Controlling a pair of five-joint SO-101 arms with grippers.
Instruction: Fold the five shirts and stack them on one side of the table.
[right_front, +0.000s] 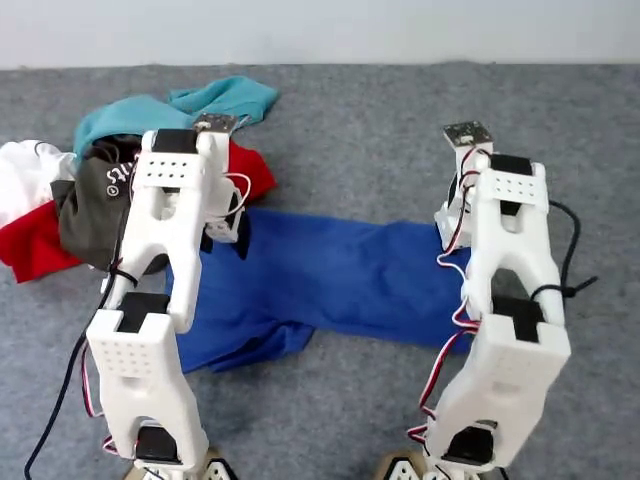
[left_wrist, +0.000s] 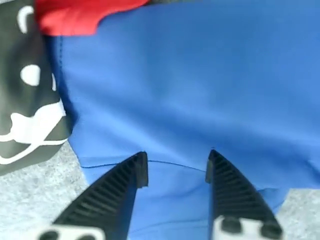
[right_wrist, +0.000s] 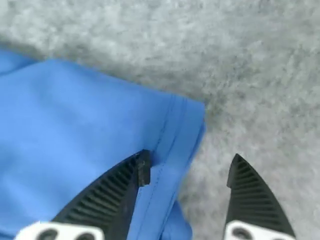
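On the grey table (right_front: 380, 110) the blue shirt (right_front: 340, 280) lies sideways; my left hand (left_wrist: 177, 160) and right hand (right_wrist: 190, 165) hang open over each end.

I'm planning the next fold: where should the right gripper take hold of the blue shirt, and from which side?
Probably the hemmed corner of the blue shirt, from above: it lies flat, its edge free on the grey table, between the right gripper's open fingers.

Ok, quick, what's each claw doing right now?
Left claw: open over the blue shirt, holding nothing.
Right claw: open at the blue shirt's hemmed corner, holding nothing.
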